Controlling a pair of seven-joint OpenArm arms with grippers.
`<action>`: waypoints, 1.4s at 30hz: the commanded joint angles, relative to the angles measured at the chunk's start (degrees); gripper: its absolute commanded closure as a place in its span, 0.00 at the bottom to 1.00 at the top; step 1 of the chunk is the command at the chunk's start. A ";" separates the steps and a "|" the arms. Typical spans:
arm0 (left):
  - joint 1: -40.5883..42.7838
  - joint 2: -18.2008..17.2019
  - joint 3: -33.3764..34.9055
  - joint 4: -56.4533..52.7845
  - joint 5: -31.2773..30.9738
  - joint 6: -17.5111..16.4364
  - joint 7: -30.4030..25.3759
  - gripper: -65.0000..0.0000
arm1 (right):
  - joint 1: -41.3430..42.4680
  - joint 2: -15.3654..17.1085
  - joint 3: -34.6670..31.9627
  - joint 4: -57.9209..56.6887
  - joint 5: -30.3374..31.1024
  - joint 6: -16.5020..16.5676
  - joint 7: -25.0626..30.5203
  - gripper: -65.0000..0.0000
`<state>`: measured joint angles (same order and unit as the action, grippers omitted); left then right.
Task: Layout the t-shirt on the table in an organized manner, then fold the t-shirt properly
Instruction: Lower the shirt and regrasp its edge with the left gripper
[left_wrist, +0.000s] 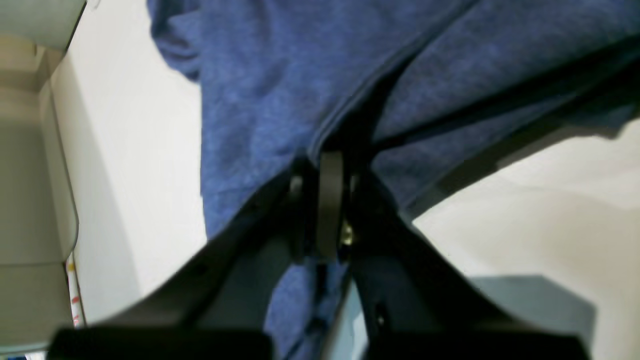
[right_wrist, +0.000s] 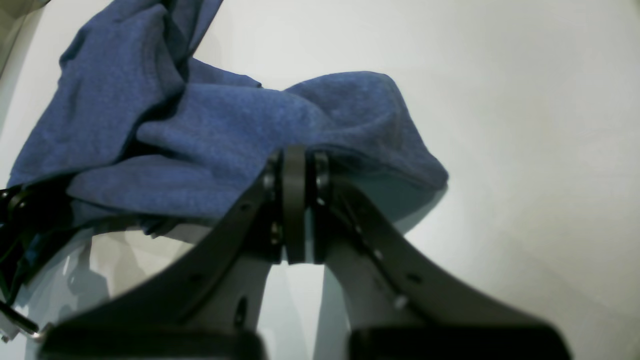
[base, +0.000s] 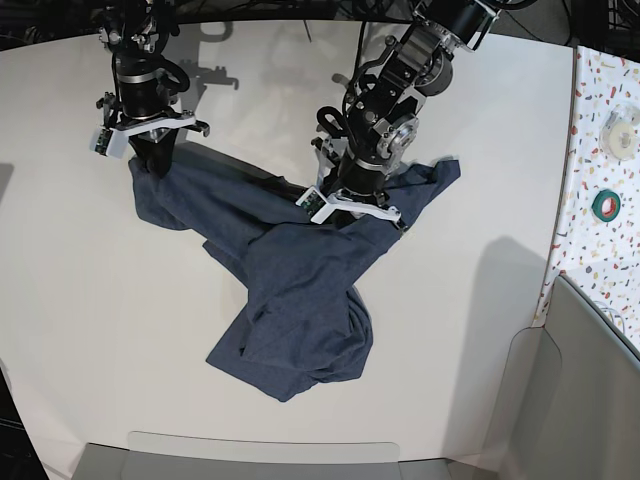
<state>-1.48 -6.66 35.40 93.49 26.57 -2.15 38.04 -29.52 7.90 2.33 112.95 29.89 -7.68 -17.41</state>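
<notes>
White counter (base: 480, 330) fills the overhead base view, with a speckled strip (base: 600, 150) along its right side carrying two rolls of tape (base: 605, 205). A blue t-shirt (base: 290, 300) lies crumpled near the middle of the counter, spread in uneven folds. One corner of the shirt is drawn up toward the far left, where the right gripper (base: 150, 160) meets it. The left gripper (base: 352, 205) presses into the shirt's upper middle, with a bunched part of the cloth just to its right.

Left wrist view: blue cloth of the t-shirt (left_wrist: 280, 85) covers most of the frame, with a stitched hem running diagonally down to the left gripper (left_wrist: 331, 165). Its jaws are pressed together on a fold of the shirt at that hem. White counter (left_wrist: 550, 210) shows on both sides of the shirt.

Right wrist view: the right gripper (right_wrist: 295, 160) has its jaws pressed together, pinching the edge of the t-shirt (right_wrist: 200, 135). The shirt rises in a soft mound from the jaws and trails away to the upper left. Bare counter (right_wrist: 525, 125) lies to the shirt's right.
</notes>
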 joint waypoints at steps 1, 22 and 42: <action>-0.85 0.02 -0.45 1.06 0.91 0.79 -0.55 1.00 | 0.02 0.32 0.18 0.94 -0.48 0.25 1.63 1.00; 4.95 -0.33 -7.57 20.40 1.08 0.53 -0.55 1.00 | -0.42 0.32 0.27 -2.48 -0.57 0.25 1.89 1.00; 7.23 -2.62 -11.53 25.58 1.08 0.44 -0.99 1.00 | -11.41 1.73 0.35 4.37 -0.39 0.61 2.07 0.65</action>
<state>6.26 -9.21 24.18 117.97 26.83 -2.55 38.33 -40.69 9.23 2.39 116.05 29.82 -7.53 -16.93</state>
